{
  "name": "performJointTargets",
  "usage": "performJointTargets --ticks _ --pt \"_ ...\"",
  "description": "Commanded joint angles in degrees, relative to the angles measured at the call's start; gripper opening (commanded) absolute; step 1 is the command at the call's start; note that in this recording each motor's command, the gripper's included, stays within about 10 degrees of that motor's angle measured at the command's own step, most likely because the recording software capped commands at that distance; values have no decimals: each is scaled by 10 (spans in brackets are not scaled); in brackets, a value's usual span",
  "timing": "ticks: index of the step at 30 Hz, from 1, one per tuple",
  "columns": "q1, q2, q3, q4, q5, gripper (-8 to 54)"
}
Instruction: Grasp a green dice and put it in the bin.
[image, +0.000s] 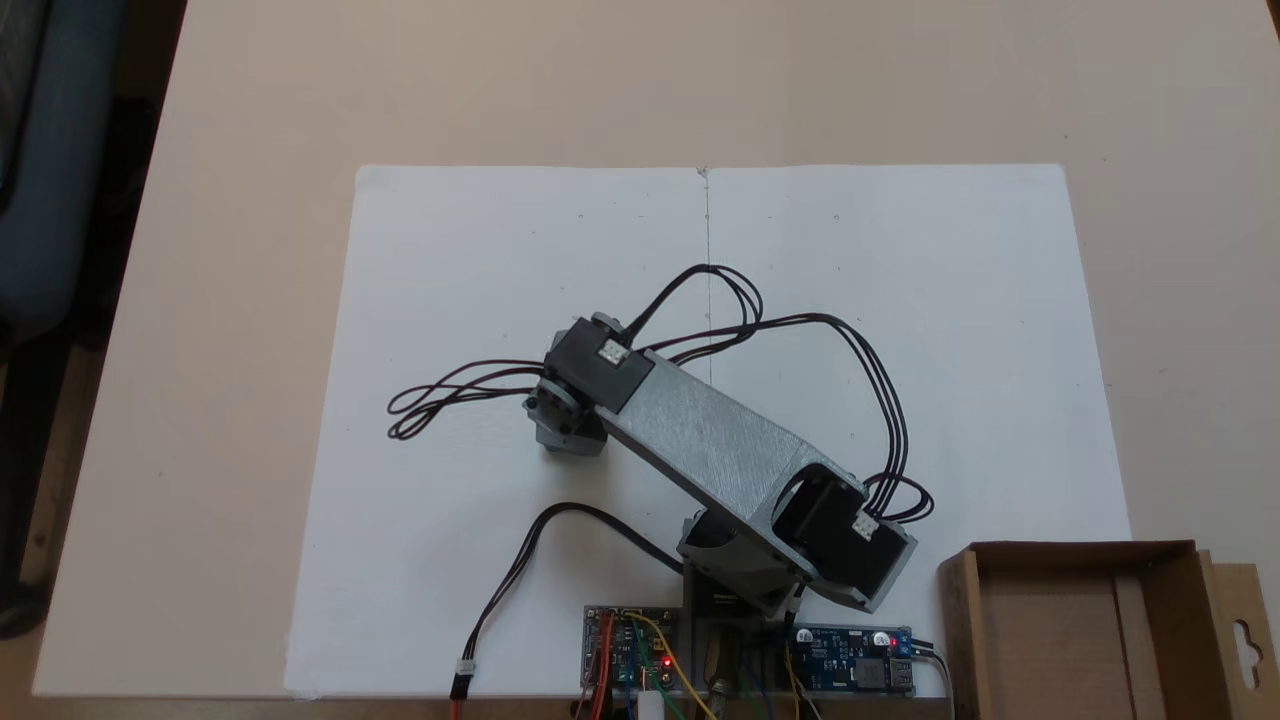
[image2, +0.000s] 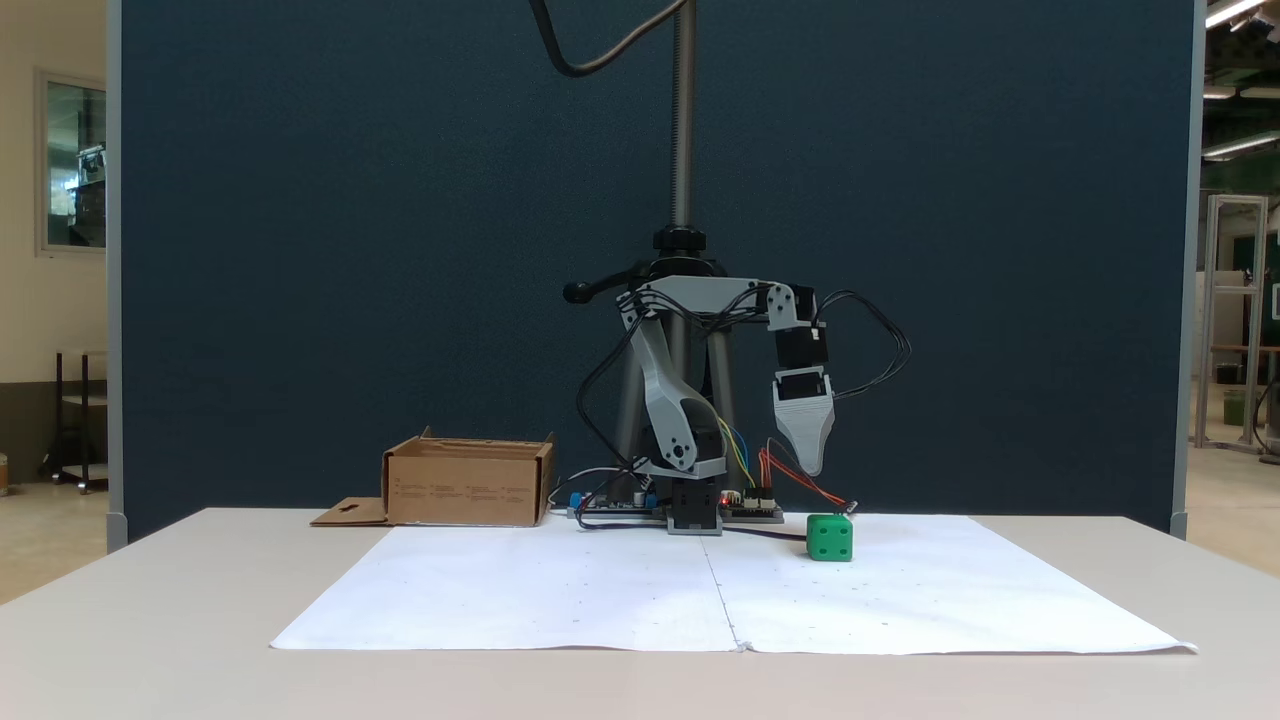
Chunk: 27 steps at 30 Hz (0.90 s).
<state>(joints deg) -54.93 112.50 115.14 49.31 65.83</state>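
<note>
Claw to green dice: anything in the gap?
Nothing. In a fixed view the claw hangs above the green dice, with bare air between them; orange wires run behind.

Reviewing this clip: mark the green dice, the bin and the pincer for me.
green dice (image2: 830, 537): fixed view, front face with pips.
bin (image2: 466, 493): fixed view, front cardboard wall.
pincer (image2: 812, 462): fixed view, grey tip hanging above the dice.

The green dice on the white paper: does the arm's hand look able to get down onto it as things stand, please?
Probably yes. In a fixed view the hand hangs tip-down, above the green dice and apart from it, with nothing between them. Whether its fingers are spread cannot be told.
</note>
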Motion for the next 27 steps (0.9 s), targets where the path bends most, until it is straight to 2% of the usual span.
performJointTargets --ticks 1,27 --pt "-8 4 -15 -13 40 407" --pt "-55 -44 6 -27 -3 406"
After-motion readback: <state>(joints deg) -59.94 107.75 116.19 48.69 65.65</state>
